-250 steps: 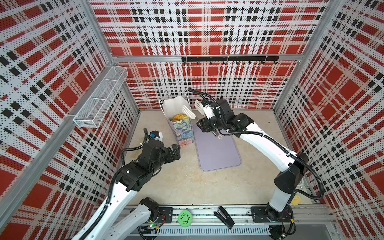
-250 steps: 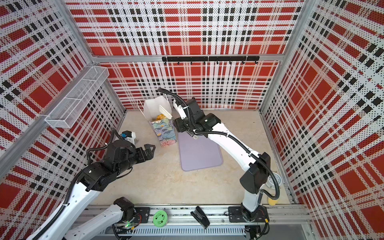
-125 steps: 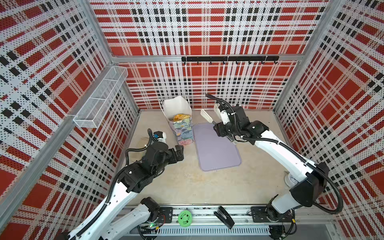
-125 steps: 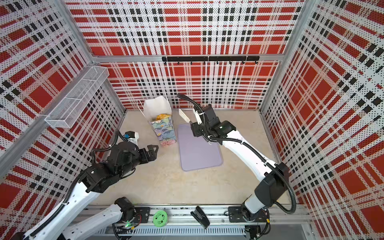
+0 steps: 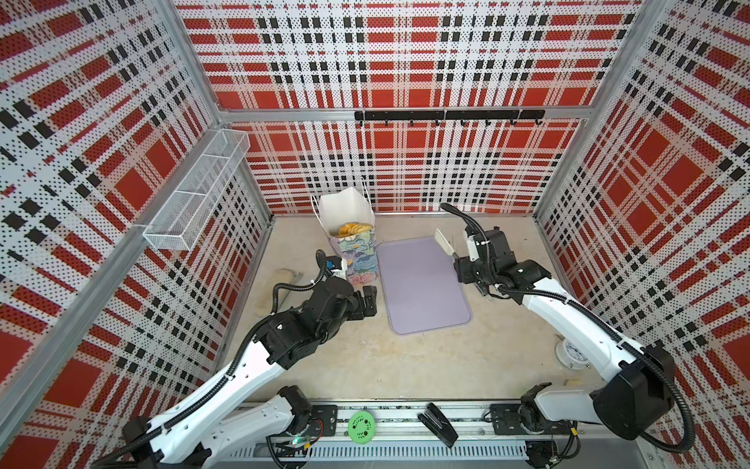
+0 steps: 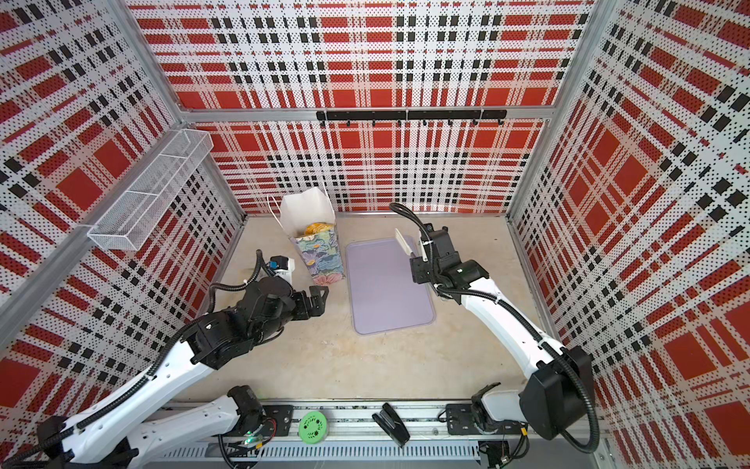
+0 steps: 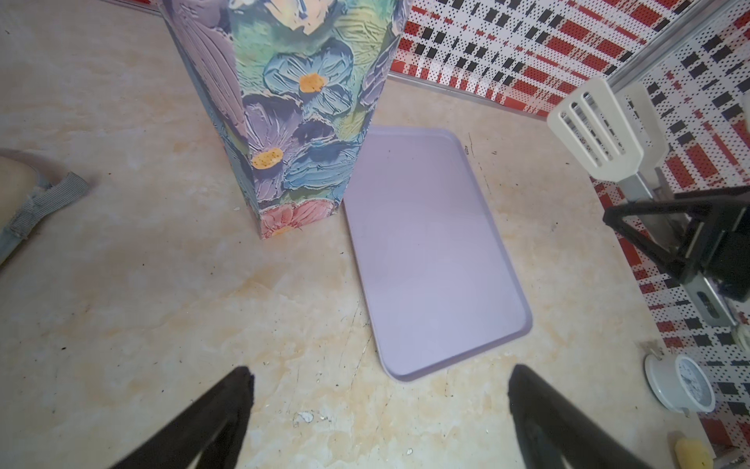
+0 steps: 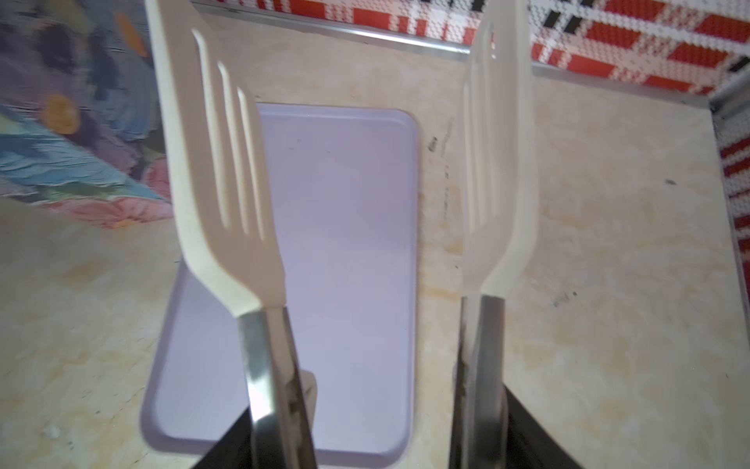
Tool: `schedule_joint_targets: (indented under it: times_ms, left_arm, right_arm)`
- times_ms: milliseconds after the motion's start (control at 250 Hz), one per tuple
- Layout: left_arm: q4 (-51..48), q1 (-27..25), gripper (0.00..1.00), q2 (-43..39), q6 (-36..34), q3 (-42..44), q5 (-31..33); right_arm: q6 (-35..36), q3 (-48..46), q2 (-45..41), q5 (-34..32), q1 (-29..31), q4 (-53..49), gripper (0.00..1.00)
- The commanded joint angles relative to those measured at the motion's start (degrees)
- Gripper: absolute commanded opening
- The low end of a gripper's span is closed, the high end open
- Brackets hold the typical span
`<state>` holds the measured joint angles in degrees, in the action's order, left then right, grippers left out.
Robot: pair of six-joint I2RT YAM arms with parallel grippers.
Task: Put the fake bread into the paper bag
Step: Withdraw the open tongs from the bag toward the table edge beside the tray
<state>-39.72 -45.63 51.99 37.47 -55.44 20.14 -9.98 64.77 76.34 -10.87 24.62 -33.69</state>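
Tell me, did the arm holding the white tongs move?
Yes. The right gripper with the tongs swung away from the paper bag, across the purple tray to its opposite edge.

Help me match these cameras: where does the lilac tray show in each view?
Top view: lilac tray, centre.
Top view: lilac tray, centre.
Left wrist: lilac tray, middle, slanting.
Right wrist: lilac tray, middle, behind the tongs.
Shared landmark: paper bag, beside one tray corner in every view.

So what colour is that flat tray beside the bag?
The tray is plain pale lilac; the left wrist view shows it best.
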Motion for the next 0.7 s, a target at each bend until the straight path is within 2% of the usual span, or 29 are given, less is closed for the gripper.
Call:
schedule_joint_targets:
  times_ms: [0, 216, 276, 696]
  left_arm:
    - [1.67, -0.68, 0.99, 0.02, 0.89, 0.81, 2.08]
    - [1.67, -1.04, 0.99, -1.01, 1.91, 2.41, 2.54]
    - [1.66, -1.05, 0.99, -1.27, 2.25, 2.93, 2.62]
    - [1.67, -0.79, 0.99, -1.8, 3.47, 5.86, 2.82]
  right_arm:
    - [-3.78, -3.95, -2.45, -0.86, -3.67, 5.75, 0.67]
    - [-7.17, -9.85, -0.83, 0.05, -8.62, 8.51, 0.68]
    - [-8.35, -10.52, 0.62, 2.11, -10.01, 8.82, 0.67]
    - [-11.16, -8.09, 11.7, 1.73, -13.54, 8.67, 0.67]
